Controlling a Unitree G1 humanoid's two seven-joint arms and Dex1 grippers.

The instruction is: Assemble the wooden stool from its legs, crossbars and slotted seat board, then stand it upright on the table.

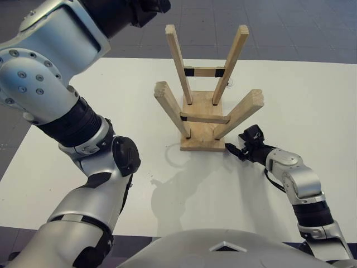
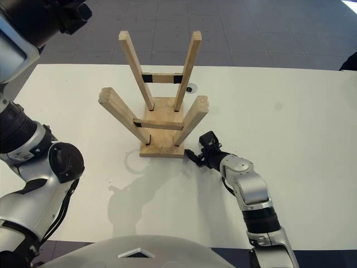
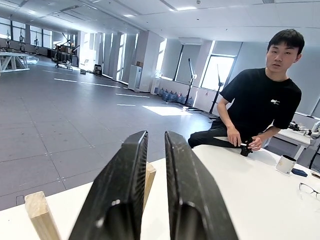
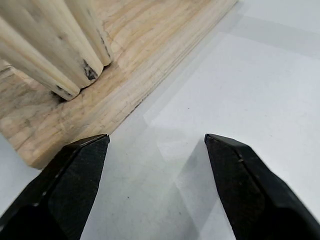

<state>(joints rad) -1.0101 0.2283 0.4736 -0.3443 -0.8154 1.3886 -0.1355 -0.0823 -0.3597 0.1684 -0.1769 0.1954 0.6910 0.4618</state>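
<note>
Holding part-open right claw (image 4: 156, 142) by upside-down stool's (image 1: 203, 111) seat board (image 4: 125, 75) corner, probably prepping the flip; holding left claw (image 3: 156, 140) high, pinched shut.

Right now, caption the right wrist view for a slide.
Open right gripper beside a corner of the seat board on the white table.

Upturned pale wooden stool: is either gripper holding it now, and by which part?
Nothing is held. The right gripper lies open beside a corner of the pale wooden seat board; the raised left gripper grips nothing.
</note>
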